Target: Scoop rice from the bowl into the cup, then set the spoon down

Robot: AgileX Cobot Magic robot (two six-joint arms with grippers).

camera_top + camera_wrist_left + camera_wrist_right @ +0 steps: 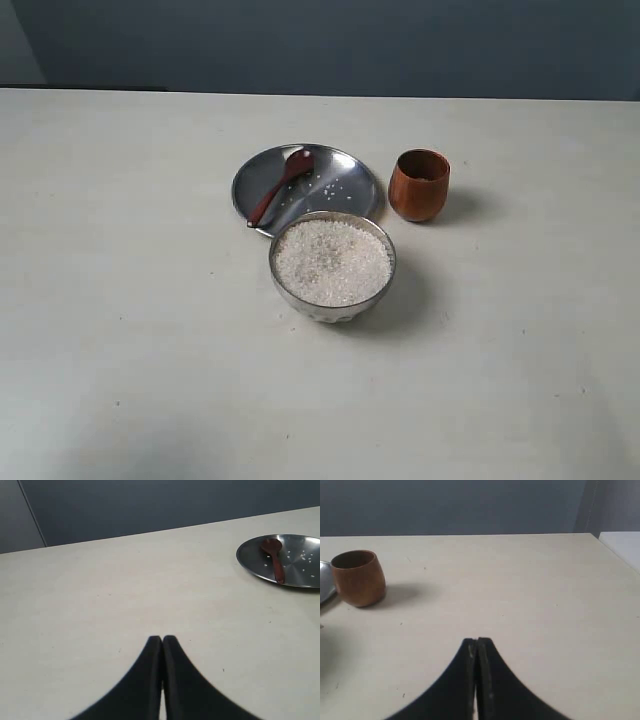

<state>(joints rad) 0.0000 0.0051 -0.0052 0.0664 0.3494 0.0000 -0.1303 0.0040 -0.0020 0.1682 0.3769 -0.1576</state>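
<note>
A shiny steel bowl stands at the table's middle, filled with a pale mound of rice. Behind it to the right stands the reddish-brown wooden cup. The dark wooden spoon lies on a flat steel plate behind the bowl. Neither arm shows in the exterior view. My left gripper is shut and empty over bare table, far from the plate. My right gripper is shut and empty too, well away from the cup.
A few loose rice grains lie on the plate beside the spoon. A dark blue wall runs along the table's far edge. The table's right edge shows in the right wrist view.
</note>
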